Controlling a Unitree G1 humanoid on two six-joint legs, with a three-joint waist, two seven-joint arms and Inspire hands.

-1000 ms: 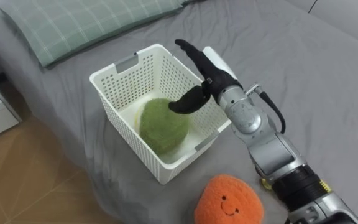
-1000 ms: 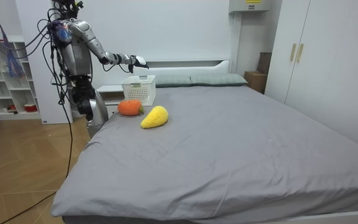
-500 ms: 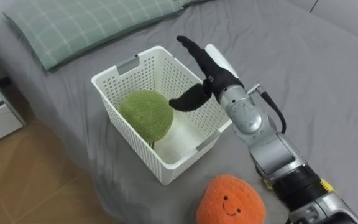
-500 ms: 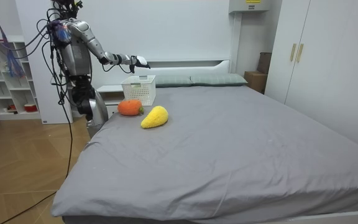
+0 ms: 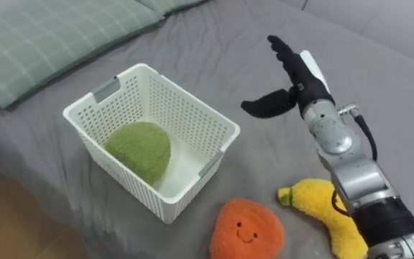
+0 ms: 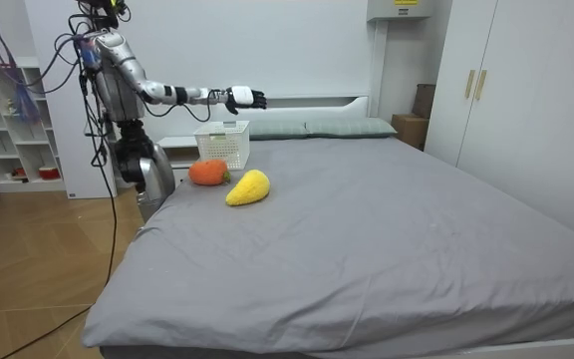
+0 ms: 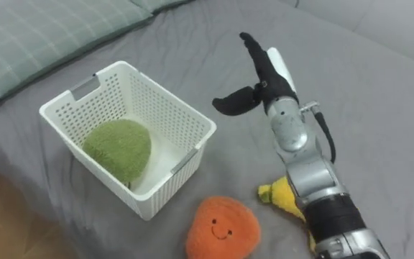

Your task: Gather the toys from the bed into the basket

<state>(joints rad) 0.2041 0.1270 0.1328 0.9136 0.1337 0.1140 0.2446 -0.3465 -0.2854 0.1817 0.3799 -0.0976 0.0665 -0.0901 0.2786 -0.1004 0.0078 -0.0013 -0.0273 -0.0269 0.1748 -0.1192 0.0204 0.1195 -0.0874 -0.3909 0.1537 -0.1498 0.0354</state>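
The right hand (image 5: 299, 85) hovers over the bed (image 5: 214, 43) beside the basket (image 5: 192, 97), fingers spread wide, empty. A green toy (image 5: 139, 147), possibly a ball, lies inside it.

A wide bed (image 5: 192, 43) covered with a smooth grey sheet. Near its head end lies a pale green checked pillow (image 5: 42, 36), with a second pillow (image 5: 167, 4) beside it. A white plastic basket (image 5: 192, 99) with perforated walls stands upright on the sheet, close to the side edge of the bed. Just beside the basket lies a round orange soft toy (image 5: 246, 229) with a smiling face, and next to that, a yellow soft toy (image 5: 322, 212) shaped like a banana.
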